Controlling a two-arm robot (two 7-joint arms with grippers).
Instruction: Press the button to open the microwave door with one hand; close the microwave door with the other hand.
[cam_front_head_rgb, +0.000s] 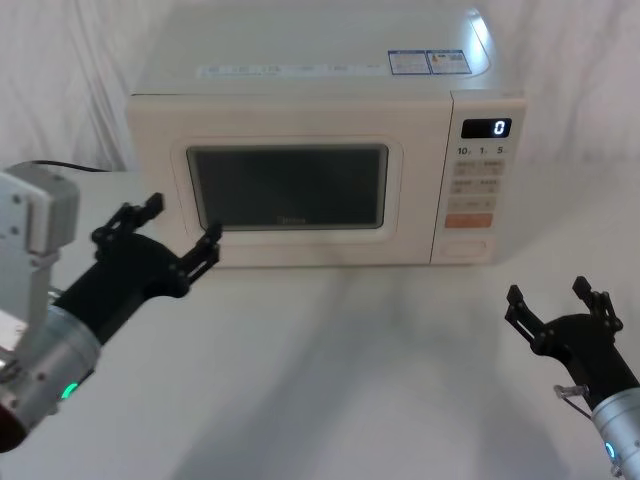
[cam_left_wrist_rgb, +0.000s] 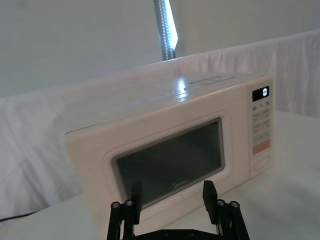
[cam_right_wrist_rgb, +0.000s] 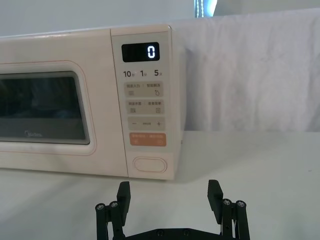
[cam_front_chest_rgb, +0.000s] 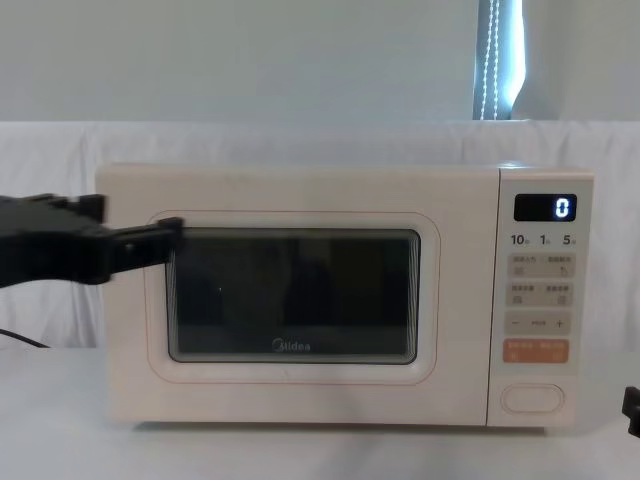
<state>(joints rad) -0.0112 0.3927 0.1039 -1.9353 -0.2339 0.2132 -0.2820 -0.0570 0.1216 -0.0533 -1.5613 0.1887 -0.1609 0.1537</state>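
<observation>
The cream microwave's door with its dark window is shut flush with the oven front. The oval cream button lies at the bottom of the control panel, below the orange key. My left gripper hovers open just in front of the door's upper left part, nothing between its fingers; the left wrist view has it facing the door. My right gripper is open low at the right, well short of the panel; the right wrist view has it in front of and below the button.
The microwave stands on a table draped in white cloth, with a white cloth backdrop behind. Its display reads 0. A black cable runs off at the far left. Open table lies between the two arms.
</observation>
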